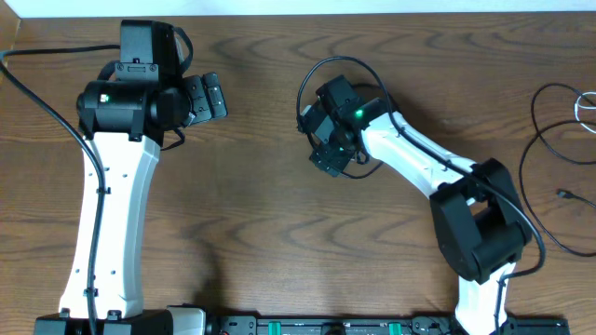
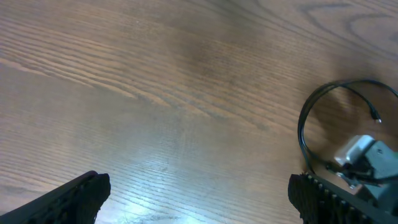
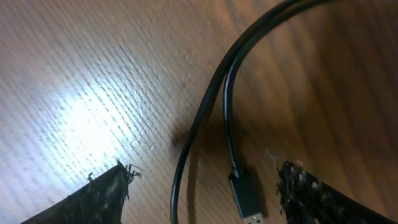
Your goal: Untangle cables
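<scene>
Right claw (image 3: 205, 180) spread wide, straddling a thin black cable (image 3: 225, 106) that loops round on the table (image 3: 93, 74) and ends in a USB plug (image 3: 247, 196) between its fingers, left claw (image 2: 199, 186) spread too, more cables (image 1: 562, 194) far right.

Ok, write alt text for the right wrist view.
A black cable runs doubled across the wooden table, its USB plug lying untouched between the open fingers of the right gripper.
</scene>
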Robot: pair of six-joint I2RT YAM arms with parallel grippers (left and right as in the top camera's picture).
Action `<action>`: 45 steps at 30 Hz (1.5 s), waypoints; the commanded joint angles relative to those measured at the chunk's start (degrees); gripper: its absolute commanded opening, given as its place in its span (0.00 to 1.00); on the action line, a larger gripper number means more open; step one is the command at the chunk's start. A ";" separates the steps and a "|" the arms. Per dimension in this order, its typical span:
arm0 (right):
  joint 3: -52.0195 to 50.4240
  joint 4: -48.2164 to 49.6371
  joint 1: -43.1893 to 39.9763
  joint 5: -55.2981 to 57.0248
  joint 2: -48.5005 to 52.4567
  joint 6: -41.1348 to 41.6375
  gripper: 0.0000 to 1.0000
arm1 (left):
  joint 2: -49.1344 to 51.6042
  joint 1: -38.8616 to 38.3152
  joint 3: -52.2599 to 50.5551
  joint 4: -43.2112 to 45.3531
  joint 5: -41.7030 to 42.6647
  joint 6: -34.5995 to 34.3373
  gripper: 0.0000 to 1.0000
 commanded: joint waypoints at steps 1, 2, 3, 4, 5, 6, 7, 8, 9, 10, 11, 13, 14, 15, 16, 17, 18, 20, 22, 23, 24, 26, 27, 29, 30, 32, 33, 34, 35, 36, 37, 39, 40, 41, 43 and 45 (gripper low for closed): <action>-0.61 0.22 0.24 0.39 1.46 -0.74 0.74 | 0.11 0.24 0.28 -0.15 -0.98 0.55 0.98; -0.61 0.44 0.24 0.37 1.75 -0.72 0.74 | 0.11 0.24 0.28 -0.15 -0.98 0.55 0.98; -0.61 0.66 0.24 0.37 2.03 -0.72 0.74 | 0.11 0.24 0.28 -0.15 -0.98 0.55 0.98; -0.61 0.87 0.22 0.39 2.54 -0.72 0.73 | 0.11 0.24 0.28 -0.15 -0.98 0.55 0.98; -0.61 1.03 0.22 0.37 2.97 -0.72 0.73 | 0.11 0.24 0.28 -0.15 -0.98 0.55 0.98; -0.61 1.11 0.22 0.35 3.45 -0.72 0.73 | 0.11 0.24 0.28 -0.15 -0.98 0.55 0.98; -0.61 1.25 0.17 0.20 3.98 -0.72 0.72 | 0.11 0.24 0.28 -0.15 -0.98 0.57 0.98; -0.61 1.27 0.17 0.17 4.44 -0.63 0.71 | 0.11 0.24 0.28 -0.15 -0.98 0.55 0.98; -0.61 1.29 0.17 0.20 4.90 -0.26 0.70 | 0.11 0.24 0.28 -0.15 -0.98 0.55 0.98; -0.61 1.29 0.17 0.15 5.31 -0.24 0.69 | 0.11 0.24 0.28 -0.15 -0.98 0.55 0.98; -0.61 1.33 0.17 0.17 5.57 -0.04 0.69 | 0.11 0.24 0.28 -0.15 -0.98 0.55 0.98; -0.61 1.53 0.17 0.17 5.92 0.39 0.69 | 0.11 0.24 0.28 -0.15 -0.98 0.55 0.98; -0.63 1.68 0.17 0.15 6.10 0.44 0.69 | 0.11 0.24 0.28 -0.15 -0.98 0.55 0.98; -0.61 1.75 0.17 0.17 6.16 0.59 0.69 | 0.11 0.24 0.28 -0.15 -0.98 0.55 0.98; -0.61 1.77 0.17 0.17 6.21 0.61 0.69 | 0.11 0.24 0.28 -0.15 -0.98 0.55 0.98; -0.61 1.79 0.17 0.17 6.27 0.83 0.69 | 0.11 0.24 0.28 -0.15 -0.98 0.55 0.98; -0.63 1.66 0.17 0.17 6.29 0.83 0.68 | 0.11 0.24 0.28 -0.15 -0.98 0.55 0.98; -0.63 1.16 0.17 0.20 6.32 1.92 0.68 | 0.11 0.24 0.28 -0.15 -0.98 0.55 0.98; -0.63 0.39 0.17 0.17 6.32 3.23 0.63 | 0.11 0.24 0.28 -0.15 -0.98 0.55 0.98; -0.63 -0.07 0.17 0.17 6.32 3.98 0.61 | 0.11 0.24 0.28 -0.15 -0.98 0.55 0.98; -0.63 -0.52 0.20 0.17 6.32 4.90 0.58 | 0.11 0.24 0.28 -0.15 -0.98 0.55 0.98; -0.63 -1.84 0.20 0.17 6.32 6.56 0.50 | 0.11 0.24 0.28 -0.15 -0.98 0.55 0.98; -0.63 -2.16 0.20 0.20 6.32 6.84 0.45 | 0.11 0.24 0.28 -0.15 -0.98 0.55 0.98; -0.63 -2.91 0.20 0.17 6.32 6.84 0.36 | 0.11 0.24 0.28 -0.15 -0.98 0.55 0.98; -0.63 -3.13 0.20 0.17 6.32 6.84 0.32 | 0.11 0.24 0.28 -0.15 -0.98 0.55 0.98; -0.63 -3.50 0.20 0.17 6.32 6.86 0.23 | 0.11 0.24 0.28 -0.15 -0.98 0.55 0.98; -0.63 -3.52 0.20 0.20 6.32 7.08 0.19 | 0.11 0.24 0.28 -0.15 -0.98 0.55 0.98; -0.63 -3.52 0.20 0.22 6.32 7.72 0.16 | 0.11 0.24 0.28 -0.15 -0.98 0.55 0.98; -0.63 -3.50 0.20 0.20 6.32 8.37 0.14 | 0.11 0.24 0.28 -0.15 -0.98 0.55 0.98; -0.63 -3.48 0.17 0.20 6.32 9.11 0.11 | 0.11 0.24 0.28 -0.15 -0.98 0.55 0.98; -0.63 -3.43 0.17 0.20 6.32 9.53 0.09 | 0.11 0.24 0.28 -0.15 -0.98 0.55 0.98; -0.61 -3.28 0.17 0.20 6.29 9.84 0.05 | 0.11 0.24 0.28 -0.15 -0.98 0.55 0.98; -0.57 -3.28 0.17 0.20 6.29 9.84 0.02 | 0.11 0.24 0.28 -0.15 -0.98 0.55 0.98; -0.44 -3.30 0.17 0.20 6.27 9.92 0.01 | 0.11 0.24 0.28 -0.15 -0.98 0.55 0.98; 0.26 -3.72 0.13 0.24 6.16 11.47 0.01 | 0.11 0.24 0.28 -0.15 -0.98 0.55 0.98; 1.49 -4.70 0.02 0.24 5.99 13.22 0.01 | 0.11 0.24 0.28 -0.15 -0.98 0.55 0.98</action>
